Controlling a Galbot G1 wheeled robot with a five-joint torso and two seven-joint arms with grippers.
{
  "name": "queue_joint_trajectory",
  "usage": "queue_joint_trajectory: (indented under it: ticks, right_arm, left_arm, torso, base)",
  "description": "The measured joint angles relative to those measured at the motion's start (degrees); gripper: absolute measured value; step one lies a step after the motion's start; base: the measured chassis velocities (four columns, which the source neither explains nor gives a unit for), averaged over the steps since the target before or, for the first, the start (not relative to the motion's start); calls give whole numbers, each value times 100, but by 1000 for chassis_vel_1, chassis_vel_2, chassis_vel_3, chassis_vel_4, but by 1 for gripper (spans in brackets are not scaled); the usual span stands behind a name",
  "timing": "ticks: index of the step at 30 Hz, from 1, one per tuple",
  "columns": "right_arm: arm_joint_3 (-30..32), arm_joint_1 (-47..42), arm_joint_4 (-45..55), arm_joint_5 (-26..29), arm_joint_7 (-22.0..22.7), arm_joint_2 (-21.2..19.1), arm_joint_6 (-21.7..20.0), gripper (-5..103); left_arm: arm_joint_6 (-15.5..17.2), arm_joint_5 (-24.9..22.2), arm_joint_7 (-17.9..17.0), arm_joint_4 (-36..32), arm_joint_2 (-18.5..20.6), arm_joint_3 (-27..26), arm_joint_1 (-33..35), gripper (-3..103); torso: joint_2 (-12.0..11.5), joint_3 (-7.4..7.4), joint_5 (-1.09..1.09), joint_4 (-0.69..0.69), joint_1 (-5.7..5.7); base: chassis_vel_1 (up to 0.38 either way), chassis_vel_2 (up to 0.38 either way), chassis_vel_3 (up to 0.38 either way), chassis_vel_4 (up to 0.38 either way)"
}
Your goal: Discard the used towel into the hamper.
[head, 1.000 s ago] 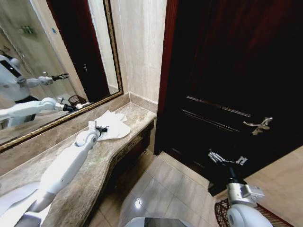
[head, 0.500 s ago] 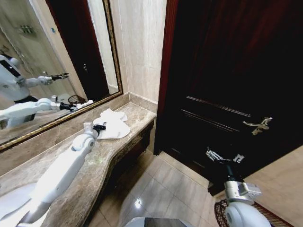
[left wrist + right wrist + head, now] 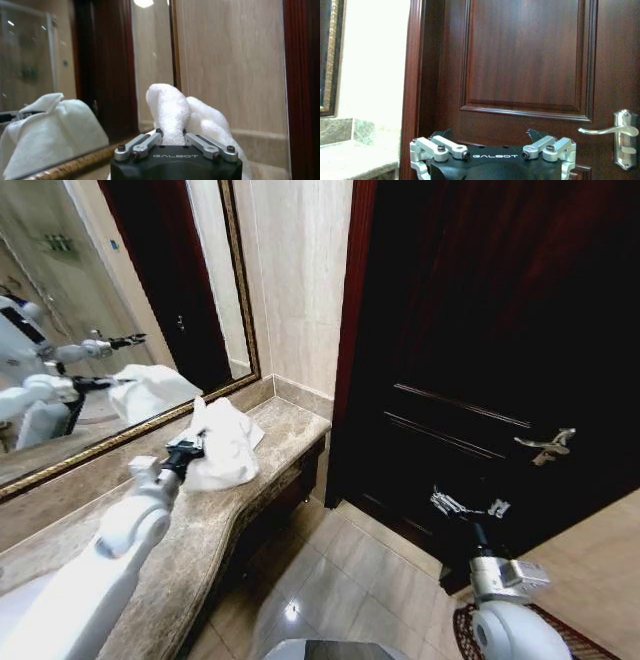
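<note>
On the far left of the head view, a gold-framed wall mirror (image 3: 120, 330) reflects the robot and a white bundle of cloth. Below it runs a brown marble vanity counter (image 3: 215, 525), over which the white left arm reaches. The left gripper (image 3: 187, 451) has its jaws pinched on a fold of the white terry towel (image 3: 222, 445); in the left wrist view the metal fingers (image 3: 145, 144) clamp a raised peak of the towel (image 3: 172, 112). The pinched part is lifted off the counter, while the cloth's lower folds hang down to the marble near the counter's far end.

Right of the counter stands a beige tiled wall (image 3: 300, 290), then a dark red-brown panelled wooden door (image 3: 480, 330) with a silver lever handle (image 3: 545, 445). The light tiled floor (image 3: 340, 580) lies below.

The right gripper (image 3: 465, 505) hangs low in front of the door, holding nothing, its jaws spread apart, as the right wrist view shows (image 3: 492, 152). At the bottom right corner, beside the right arm, the rim of the dark red-brown open-weave hamper (image 3: 462, 632) peeks into view on the floor, well apart from the towel.
</note>
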Motion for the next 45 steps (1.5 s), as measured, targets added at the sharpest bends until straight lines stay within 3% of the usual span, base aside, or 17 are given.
queue_joint_trajectory:
  ticks: [2,5,6,8,9,11,12,14,18,20,24,32,45]
  right_arm:
    - [1,-22,26,19,-14,3,17,100]
    - [42,-94,72,99,-75,-33,106,100]
    - [42,-94,72,99,-75,-33,106,100]
    - [64,-124,89,152,-127,-78,121,100]
    - [64,-124,89,152,-127,-78,121,100]
    - [68,-132,96,183,-164,-118,121,100]
    - [68,-132,96,183,-164,-118,121,100]
    - [59,-116,96,190,-211,-139,119,100]
    - [37,-93,95,190,-232,-136,115,100]
    - [26,-61,97,195,-243,-124,94,100]
    - [52,-32,132,196,-239,-91,12,100]
    - [51,-134,200,155,-234,-14,-8,100]
    - [42,-379,251,77,-244,154,223,100]
  left_arm:
    - [-19,96,73,-186,-198,-139,202,8]
    - [-481,718,428,-660,-1093,-464,1197,8]
    - [-481,718,428,-660,-1093,-464,1197,8]
    - [-1237,1275,806,-710,-1597,-625,1786,8]
    - [-1237,1275,806,-710,-1597,-625,1786,8]
    - [-1704,1347,985,-739,-1789,-735,2163,8]
    - [-1704,1347,985,-739,-1789,-735,2163,8]
    - [-2140,1260,1143,-755,-1900,-767,2417,8]
    - [-2443,1417,1268,-760,-2042,-637,2506,8]
    - [-2628,1627,1352,-844,-2299,-359,2641,8]
    - [-2622,1846,1358,-860,-2501,-236,2570,8]
    - [-2373,1875,1204,-896,-2433,-261,2330,8]
    - [-2553,1829,1241,-891,-2372,-242,2296,8]
  torso:
    - [0,0,0,0,0]
    - [0,0,-2,5,-1]
    - [0,0,-2,5,-1]
    - [0,0,0,2,-1]
    - [0,0,0,2,-1]
    - [0,0,0,3,-1]
    - [0,0,0,3,-1]
    - [0,0,1,2,-1]
    - [0,0,0,1,-1]
    - [0,1,0,2,0]
    - [0,1,0,2,0]
    - [0,1,0,1,0]
    - [0,1,-1,2,0]
  base:
    - [0,0,0,0]
    - [0,0,0,0]
    - [0,0,0,0]
    - [0,0,0,0]
    - [0,0,0,0]
    - [0,0,0,0]
    - [0,0,0,0]
    - [0,0,0,0]
    - [0,0,0,0]
    - [0,0,0,0]
    - [0,0,0,0]
    - [0,0,0,0]
    - [5,-5,-9,4]
